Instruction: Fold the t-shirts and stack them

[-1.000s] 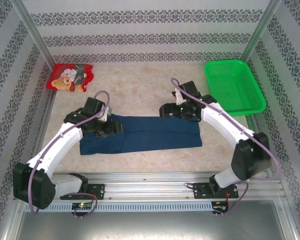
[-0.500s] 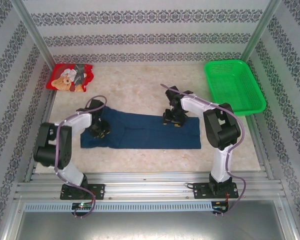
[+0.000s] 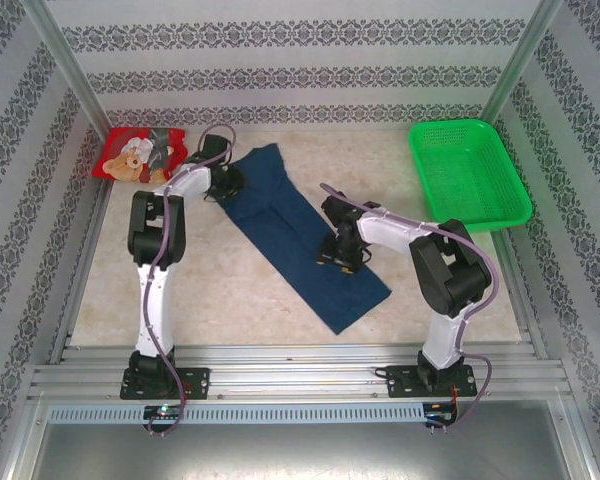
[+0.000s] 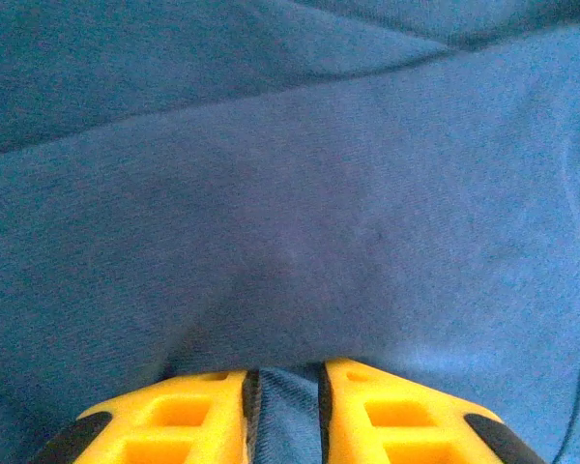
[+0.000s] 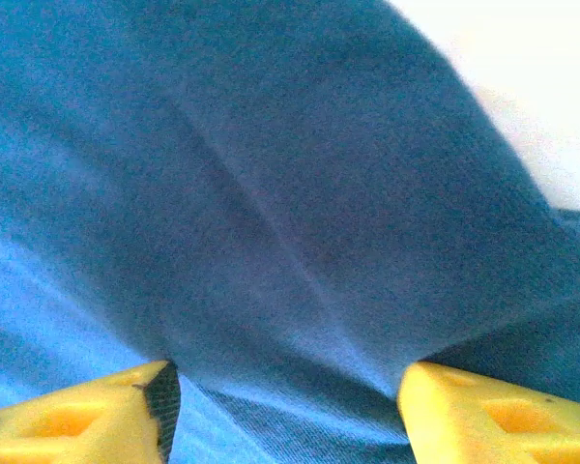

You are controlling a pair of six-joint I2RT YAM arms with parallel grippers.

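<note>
The navy t-shirt (image 3: 290, 225), folded into a long strip, lies diagonally across the table from back left to front right. My left gripper (image 3: 227, 182) is at its back-left end. In the left wrist view this gripper (image 4: 285, 372) is slightly open over the navy cloth (image 4: 290, 193). My right gripper (image 3: 338, 252) sits on the strip's right half. Its jaws (image 5: 285, 382) are part open over the navy cloth (image 5: 271, 193), which fills the gap. The red t-shirt (image 3: 140, 155) with the teddy-bear print lies folded in the back-left corner.
A green mesh basket (image 3: 468, 172) stands at the back right. Patterned walls and metal posts enclose the table (image 3: 230, 290). Bare tabletop shows in front of the navy strip and to its left.
The navy shirt has swung from lying crosswise to lying diagonally. My left gripper carried its left end toward the back left, while the right gripper stayed near the middle and narrowed over the cloth.
</note>
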